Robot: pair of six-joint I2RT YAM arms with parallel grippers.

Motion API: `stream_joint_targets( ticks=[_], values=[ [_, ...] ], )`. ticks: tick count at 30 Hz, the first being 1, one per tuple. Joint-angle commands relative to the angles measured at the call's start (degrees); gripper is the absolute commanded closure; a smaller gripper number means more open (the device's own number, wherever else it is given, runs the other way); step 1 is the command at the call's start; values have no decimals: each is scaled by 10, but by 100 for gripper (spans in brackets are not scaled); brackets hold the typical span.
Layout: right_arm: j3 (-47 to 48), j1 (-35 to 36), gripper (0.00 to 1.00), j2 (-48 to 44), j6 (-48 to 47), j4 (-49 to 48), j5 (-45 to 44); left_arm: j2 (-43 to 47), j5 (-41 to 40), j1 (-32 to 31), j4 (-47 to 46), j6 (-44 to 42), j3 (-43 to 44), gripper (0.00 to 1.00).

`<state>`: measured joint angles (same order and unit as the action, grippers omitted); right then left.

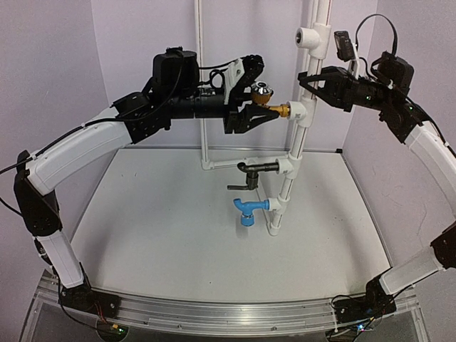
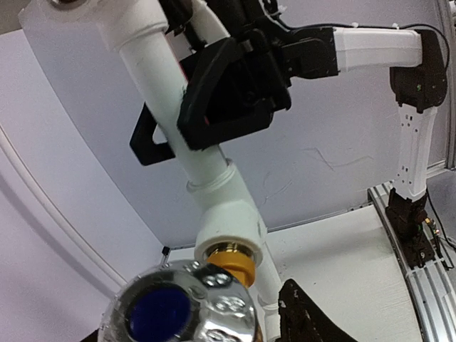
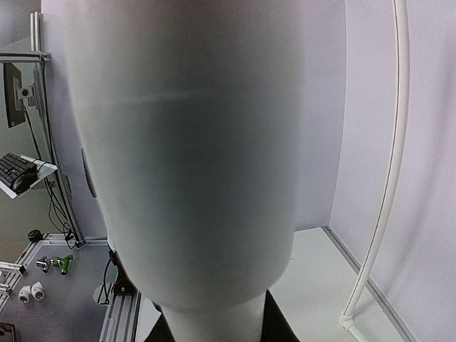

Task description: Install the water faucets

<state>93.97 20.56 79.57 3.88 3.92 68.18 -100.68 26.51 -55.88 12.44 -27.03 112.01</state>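
Note:
On the upright white pipe [image 1: 305, 139] three water faucets sit in tee fittings. The brass-gold one [image 1: 274, 108] is in the upper tee [image 1: 298, 112], the black one [image 1: 253, 171] below it and the blue one [image 1: 249, 210] lowest. My left gripper [image 1: 258, 89] stands open, one finger above and one below the brass faucet's silver handle [image 2: 178, 310]. In the left wrist view one dark finger [image 2: 306, 320] stays clear of the brass nut [image 2: 231, 260]. My right gripper [image 1: 313, 82] is shut on the pipe [image 3: 199, 142] above that tee, which fills the right wrist view.
A thin white tube [image 1: 201, 78] rises at the back, and another open tee [image 1: 308, 37] sits near the pipe's top. Lilac walls close in the back and both sides. The aluminium rail [image 1: 228, 313] with the arm bases runs along the near edge.

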Motion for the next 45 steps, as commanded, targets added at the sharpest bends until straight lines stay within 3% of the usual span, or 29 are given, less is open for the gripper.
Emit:
stream_joint_targets(
  ticks=[1, 4, 9, 15, 23, 30, 34, 37, 45],
  values=[
    [-8, 10, 100, 21, 101, 112, 29, 30, 48, -7, -57, -59, -6, 46],
    [-10, 9, 100, 21, 104, 112, 27, 44, 72, -9, -58, -101, -28, 46],
    [-11, 9, 100, 22, 107, 112, 22, 49, 62, -34, 45, -210, -18, 38],
    [-14, 9, 100, 26, 107, 112, 21, 63, 25, -59, 68, -245, -31, 30],
    [-11, 9, 100, 31, 107, 112, 22, 61, -25, -114, 114, -272, -20, 29],
    [-13, 9, 100, 33, 105, 112, 22, 87, -73, -125, 74, -244, -46, 29],
    [-15, 9, 100, 34, 102, 111, 21, 102, -103, -125, 8, -183, -60, 28],
    [-13, 9, 100, 35, 99, 111, 18, 103, -130, -125, -27, -71, -52, 21],
    [-9, 9, 100, 38, 94, 109, -10, 103, -304, -123, 59, 254, 48, 13]
  ],
)
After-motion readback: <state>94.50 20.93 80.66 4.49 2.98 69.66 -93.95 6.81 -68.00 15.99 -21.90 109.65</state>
